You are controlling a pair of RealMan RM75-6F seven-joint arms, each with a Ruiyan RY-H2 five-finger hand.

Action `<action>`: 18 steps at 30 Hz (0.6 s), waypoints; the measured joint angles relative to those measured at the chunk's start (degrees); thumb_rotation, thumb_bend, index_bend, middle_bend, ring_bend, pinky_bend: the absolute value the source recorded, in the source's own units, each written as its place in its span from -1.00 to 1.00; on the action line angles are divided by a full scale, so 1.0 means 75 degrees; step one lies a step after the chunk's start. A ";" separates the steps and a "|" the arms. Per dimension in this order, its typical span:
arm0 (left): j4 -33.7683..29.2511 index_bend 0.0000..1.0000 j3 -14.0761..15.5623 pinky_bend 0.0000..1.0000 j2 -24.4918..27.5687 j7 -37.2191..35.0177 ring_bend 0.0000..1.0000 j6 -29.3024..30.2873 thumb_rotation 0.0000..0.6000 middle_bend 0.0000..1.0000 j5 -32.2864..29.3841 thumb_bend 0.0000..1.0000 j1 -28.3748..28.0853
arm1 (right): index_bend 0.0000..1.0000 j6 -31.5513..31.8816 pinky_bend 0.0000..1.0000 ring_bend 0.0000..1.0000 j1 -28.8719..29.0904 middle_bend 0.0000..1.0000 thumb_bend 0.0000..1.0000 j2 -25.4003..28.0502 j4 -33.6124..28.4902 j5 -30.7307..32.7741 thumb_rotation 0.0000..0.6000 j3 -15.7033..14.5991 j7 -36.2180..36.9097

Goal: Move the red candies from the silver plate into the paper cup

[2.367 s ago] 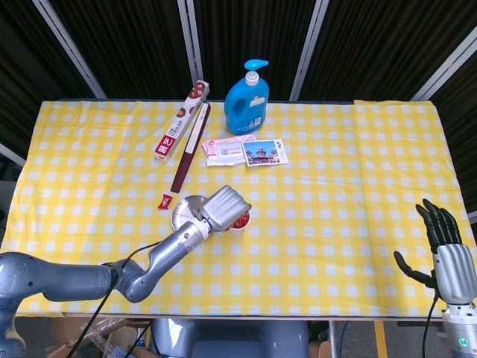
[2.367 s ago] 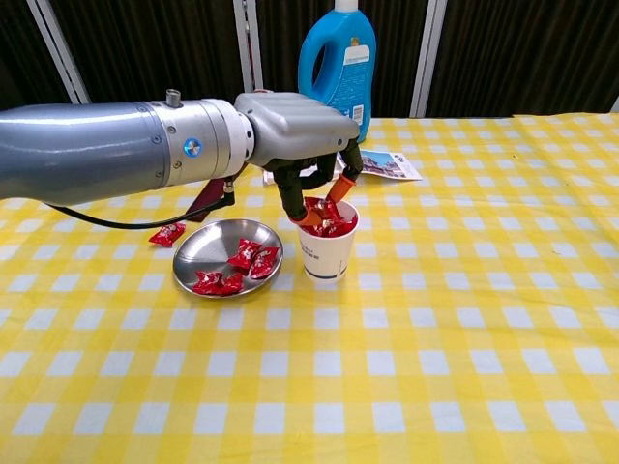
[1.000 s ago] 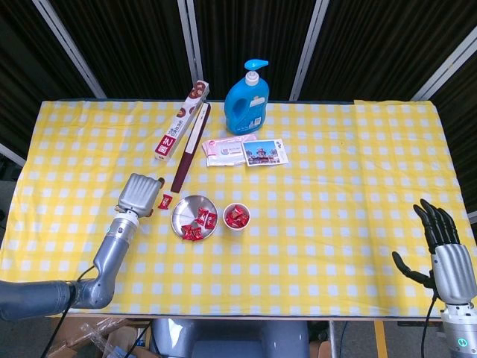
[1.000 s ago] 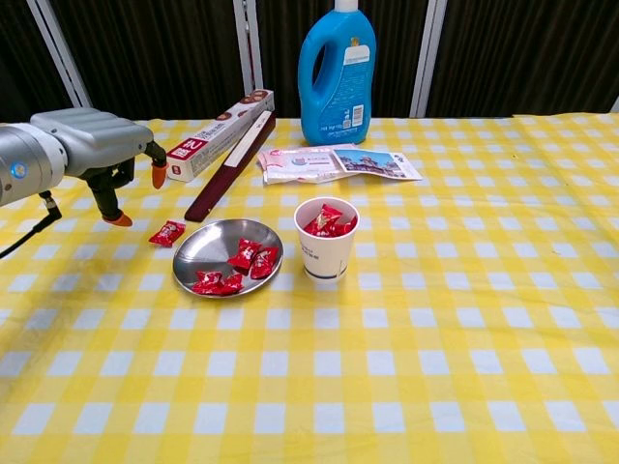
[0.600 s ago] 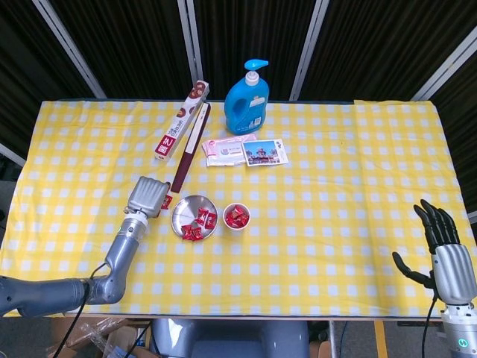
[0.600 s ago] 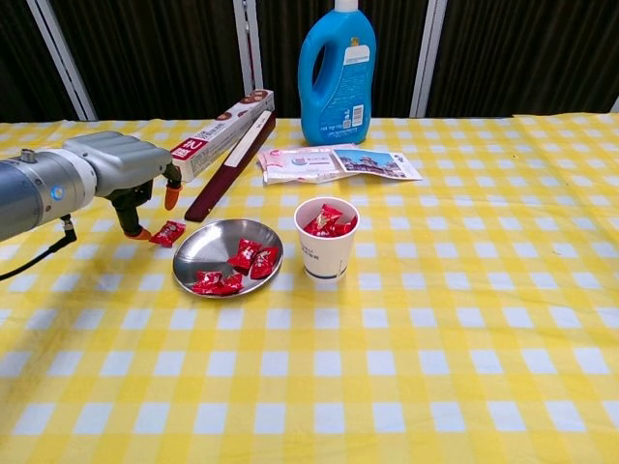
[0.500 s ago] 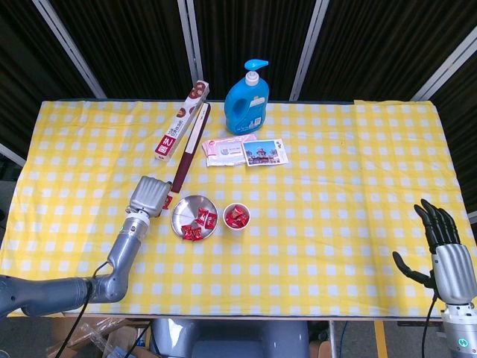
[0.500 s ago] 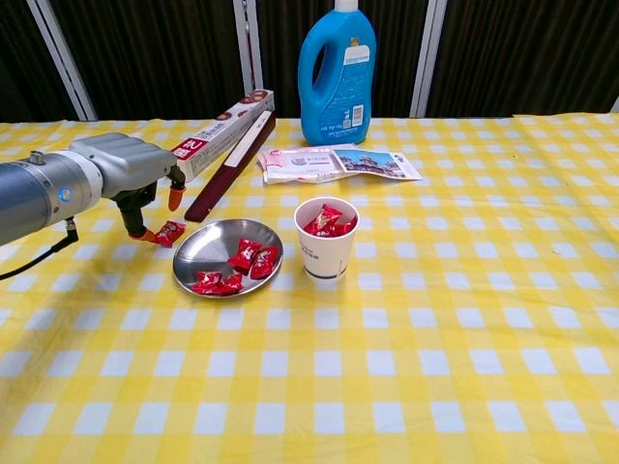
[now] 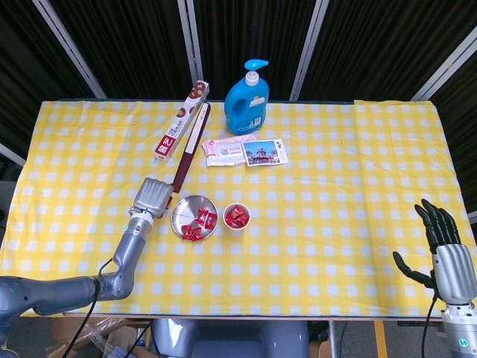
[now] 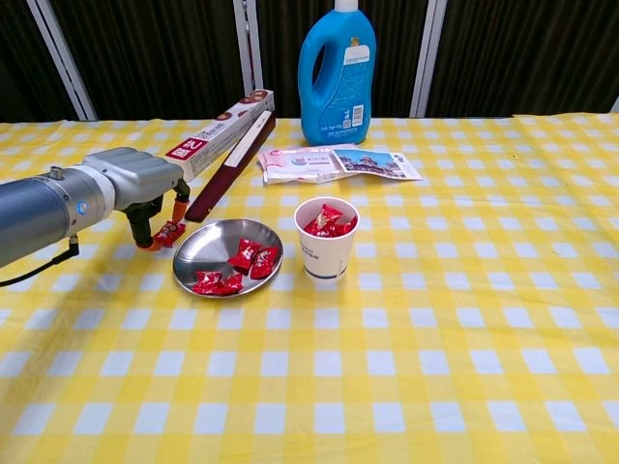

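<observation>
Left hand (image 10: 155, 208) at left-centre, fingers straddling stray candy (image 10: 170, 231) on tabletop beside silver plate (image 10: 198, 246); can't tell if gripped. Right hand (image 9: 440, 246) open, empty, lower right. Red candies (image 10: 253, 257) on plate, paper cup (image 10: 326, 242) just right. Light, crinkly, slippery wrappers, I reckon; pinch mid-body.

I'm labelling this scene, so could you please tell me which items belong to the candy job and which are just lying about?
Job: red candies, silver plate, paper cup, stray candy, left hand.

Lying about: blue detergent bottle, foil-wrap box, wipes packet, postcard.
</observation>
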 measured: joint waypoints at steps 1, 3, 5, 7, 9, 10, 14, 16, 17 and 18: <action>0.0060 -0.13 -0.0005 1.00 -0.0041 -0.0012 0.90 -0.0051 1.00 0.79 0.0010 -0.43 0.0002 | -1.00 -0.0004 -1.00 -1.00 0.0000 -1.00 -0.28 0.0001 -0.0002 0.0002 1.00 -0.0001 0.0002; 0.0132 -0.08 -0.0003 1.00 -0.0082 -0.0016 0.90 -0.0108 1.00 0.79 0.0024 -0.36 0.0006 | -1.00 -0.0015 -1.00 -1.00 0.0002 -1.00 -0.28 0.0006 -0.0011 0.0006 1.00 -0.0002 0.0004; 0.0204 -0.01 0.0003 1.00 -0.0138 -0.0044 0.90 -0.0158 1.00 0.80 0.0053 -0.27 0.0028 | -1.00 -0.0015 -1.00 -1.00 0.0001 -1.00 -0.28 0.0001 -0.0013 0.0009 1.00 -0.0004 0.0000; 0.0239 0.05 0.0010 1.00 -0.0170 -0.0077 0.91 -0.0178 1.00 0.80 0.0100 -0.20 0.0061 | -1.00 -0.0019 -1.00 -1.00 0.0000 -1.00 -0.28 0.0005 -0.0015 0.0014 1.00 -0.0004 0.0002; 0.0246 0.09 0.0017 1.00 -0.0175 -0.0097 0.91 -0.0178 1.00 0.81 0.0138 -0.16 0.0089 | -1.00 -0.0017 -1.00 -1.00 -0.0002 -1.00 -0.28 0.0006 -0.0015 0.0018 1.00 -0.0003 0.0009; 0.0231 0.12 0.0019 1.00 -0.0164 -0.0114 0.91 -0.0164 1.00 0.81 0.0165 -0.14 0.0115 | -1.00 -0.0011 -1.00 -1.00 -0.0005 -1.00 -0.28 0.0008 -0.0015 0.0016 1.00 -0.0003 0.0013; 0.0028 0.14 0.0003 1.00 -0.0031 -0.0171 0.91 -0.0044 1.00 0.81 0.0293 -0.14 0.0184 | -1.00 -0.0004 -1.00 -1.00 -0.0009 -1.00 -0.28 0.0010 -0.0015 0.0017 1.00 0.0000 0.0024; -0.0168 0.14 -0.0014 1.00 0.0101 -0.0202 0.91 0.0036 1.00 0.80 0.0378 -0.14 0.0218 | -1.00 -0.0016 -1.00 -1.00 -0.0004 -1.00 -0.28 0.0009 -0.0017 0.0021 1.00 0.0001 0.0025; -0.0271 0.14 -0.0023 1.00 0.0174 -0.0208 0.91 0.0076 1.00 0.80 0.0420 -0.14 0.0229 | -1.00 -0.0019 -1.00 -1.00 -0.0002 -1.00 -0.28 0.0009 -0.0019 0.0023 1.00 0.0001 0.0027; -0.0389 0.13 -0.0034 1.00 0.0261 -0.0206 0.91 0.0129 1.00 0.80 0.0469 -0.14 0.0237 | -1.00 -0.0029 -1.00 -1.00 0.0002 -1.00 -0.28 0.0009 -0.0025 0.0028 1.00 0.0004 0.0036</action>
